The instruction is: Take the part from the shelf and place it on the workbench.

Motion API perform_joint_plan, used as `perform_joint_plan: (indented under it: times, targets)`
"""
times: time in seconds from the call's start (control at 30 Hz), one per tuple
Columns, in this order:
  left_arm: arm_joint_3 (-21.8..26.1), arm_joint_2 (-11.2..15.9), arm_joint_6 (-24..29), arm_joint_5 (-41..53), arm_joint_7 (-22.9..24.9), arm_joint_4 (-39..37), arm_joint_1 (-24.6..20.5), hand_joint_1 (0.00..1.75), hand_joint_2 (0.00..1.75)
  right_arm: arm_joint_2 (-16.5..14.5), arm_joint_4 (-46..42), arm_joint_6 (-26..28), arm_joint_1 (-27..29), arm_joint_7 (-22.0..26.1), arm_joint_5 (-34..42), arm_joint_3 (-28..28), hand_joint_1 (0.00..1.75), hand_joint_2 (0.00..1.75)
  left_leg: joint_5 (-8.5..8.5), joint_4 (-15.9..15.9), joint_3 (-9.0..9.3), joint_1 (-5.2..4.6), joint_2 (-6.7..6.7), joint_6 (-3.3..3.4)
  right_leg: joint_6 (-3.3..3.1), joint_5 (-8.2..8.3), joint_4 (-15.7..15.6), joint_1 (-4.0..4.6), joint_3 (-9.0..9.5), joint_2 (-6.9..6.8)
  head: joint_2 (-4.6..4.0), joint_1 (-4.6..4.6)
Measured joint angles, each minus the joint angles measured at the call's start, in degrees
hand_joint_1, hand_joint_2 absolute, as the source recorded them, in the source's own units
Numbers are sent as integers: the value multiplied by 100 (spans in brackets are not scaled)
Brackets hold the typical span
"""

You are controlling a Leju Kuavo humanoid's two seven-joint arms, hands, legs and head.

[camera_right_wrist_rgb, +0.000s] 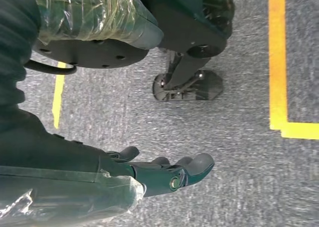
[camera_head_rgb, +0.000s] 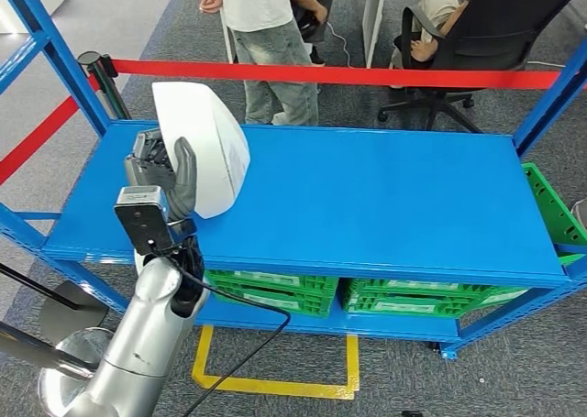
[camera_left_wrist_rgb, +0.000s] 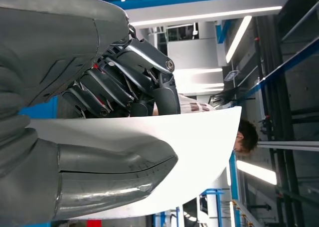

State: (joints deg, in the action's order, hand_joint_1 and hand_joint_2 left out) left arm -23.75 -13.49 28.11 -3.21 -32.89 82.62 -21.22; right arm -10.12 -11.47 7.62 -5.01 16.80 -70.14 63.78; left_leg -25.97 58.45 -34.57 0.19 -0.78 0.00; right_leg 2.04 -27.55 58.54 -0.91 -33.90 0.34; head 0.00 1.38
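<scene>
Part (camera_head_rgb: 207, 142), a white curved shell, is sitting in the left hand (camera_head_rgb: 166, 174), tilted up over the left end of the blue shelf (camera_head_rgb: 388, 197); whether its lower edge is touching the shelf top cannot be told. Left hand is clamping the part: in the head view the grey thumb is pressing on the near face, and in the left wrist view the thumb (camera_left_wrist_rgb: 112, 172) is lying against one side of the part (camera_left_wrist_rgb: 203, 147) while the dark fingers (camera_left_wrist_rgb: 150, 82) are closing on the other. Right hand (camera_right_wrist_rgb: 165, 174) is hanging over grey carpet (camera_right_wrist_rgb: 240, 152) near a yellow floor line (camera_right_wrist_rgb: 278, 57), fingers stretched out nearly straight and lying side by side, holding nothing. Green crates (camera_head_rgb: 332, 293) are sitting on the lower shelf level. Red tape (camera_head_rgb: 346, 73) is running behind the shelf, a person in jeans (camera_head_rgb: 273, 50) is standing beyond it, and another is sitting in a black chair (camera_head_rgb: 478, 32).
</scene>
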Motion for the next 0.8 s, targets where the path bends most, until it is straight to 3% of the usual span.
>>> perform_joint_plan:
  times: [0.27,0.4,0.47,0.5,0.6,0.63,0.67,0.7,0.73,0.8]
  targets:
    - [14,31,-6,125,13,0,70,175,175,0,0,-34,2,114,-1,2,0,175,-22,31,-7,-35,0,37,16,4,-8,-38,2,-1,0,2]
    - [14,28,8,268,-8,9,71,175,175,0,0,-40,2,-26,-16,2,0,175,-23,21,-3,-46,2,96,67,12,-37,-49,20,1,0,3]
    - [3,13,54,379,-9,24,62,175,175,1,0,-54,3,-89,-32,2,0,175,19,-68,49,-9,21,145,98,-73,43,-38,-22,-4,0,-8]
    - [-7,4,76,435,-9,32,55,175,175,2,0,-64,3,-115,-41,2,0,175,39,-112,75,15,30,167,110,-194,231,-31,-109,-6,0,-19]
    - [-38,-3,134,574,-7,39,60,175,175,2,0,-98,10,-163,-55,2,0,175,40,-131,90,36,44,184,142,-669,1279,-43,-617,-11,0,-33]
    - [-49,-1,152,611,-7,43,71,175,175,2,0,-108,11,-169,-55,2,0,175,35,-130,93,39,46,180,155,-704,1483,-49,-726,-13,0,-31]
    - [-63,1,164,644,-6,52,83,175,175,3,0,-116,12,-175,-55,2,0,175,27,-126,97,43,47,169,166,-623,1465,-56,-727,-15,0,-32]
    - [-81,2,173,672,-5,68,98,175,175,5,0,-120,11,-180,-54,2,0,175,14,-121,108,52,44,149,173,-442,1217,-67,-609,-19,0,-32]
    - [-101,4,176,695,-5,91,114,175,175,8,0,-122,9,-185,-53,2,0,175,-5,-109,121,62,41,119,181,-235,816,-80,-415,-25,0,-32]
    - [-131,6,182,728,-4,139,154,175,175,7,1,-123,5,-195,-51,2,0,175,-41,-68,123,55,34,41,157,-13,153,-77,-51,-25,0,-43]
